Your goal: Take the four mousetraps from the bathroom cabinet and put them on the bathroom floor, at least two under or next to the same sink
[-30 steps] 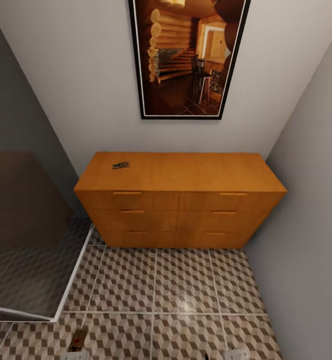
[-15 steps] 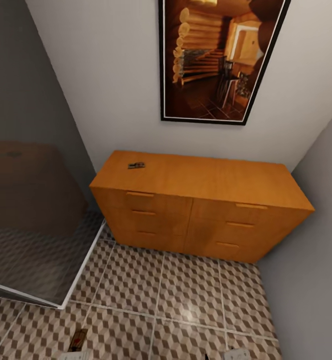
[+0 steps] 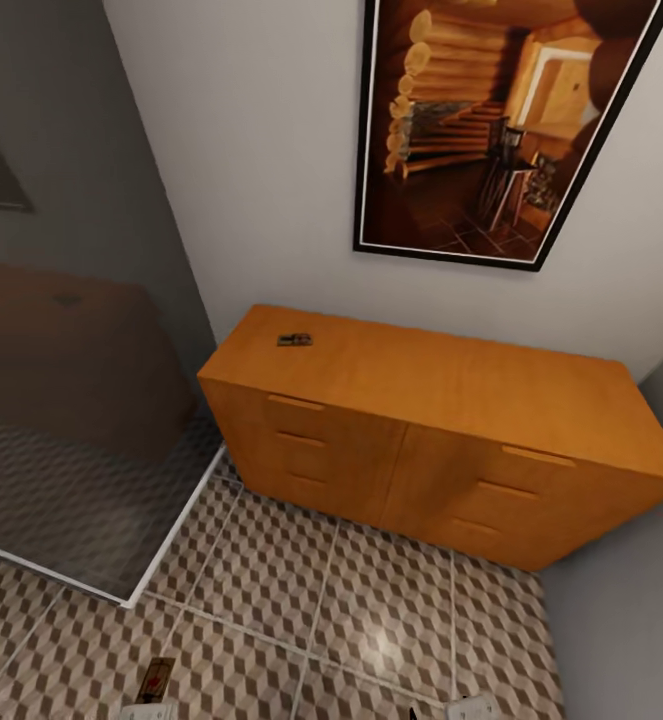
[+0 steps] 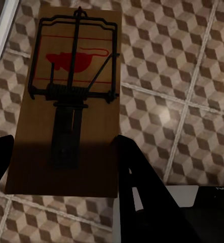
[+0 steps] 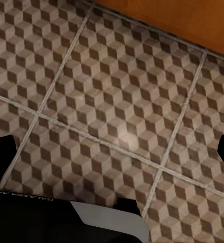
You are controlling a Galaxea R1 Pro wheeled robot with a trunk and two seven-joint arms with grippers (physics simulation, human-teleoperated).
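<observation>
The cabinet (image 3: 441, 430) fills the corner between the back wall and the grey side wall (image 3: 621, 620). Its top is open, with one mousetrap (image 3: 294, 340) near the back left corner. A glass panel (image 3: 71, 440) blocks the left side. The bathroom floor (image 3: 371, 610) in front is open.

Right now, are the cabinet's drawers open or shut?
Shut. On the cabinet every drawer front in the head view sits flush, none pulled out. One mousetrap lies on its top, outside any drawer.

Framed cabin picture (image 3: 496, 130) on white wall (image 3: 261, 150)
</observation>
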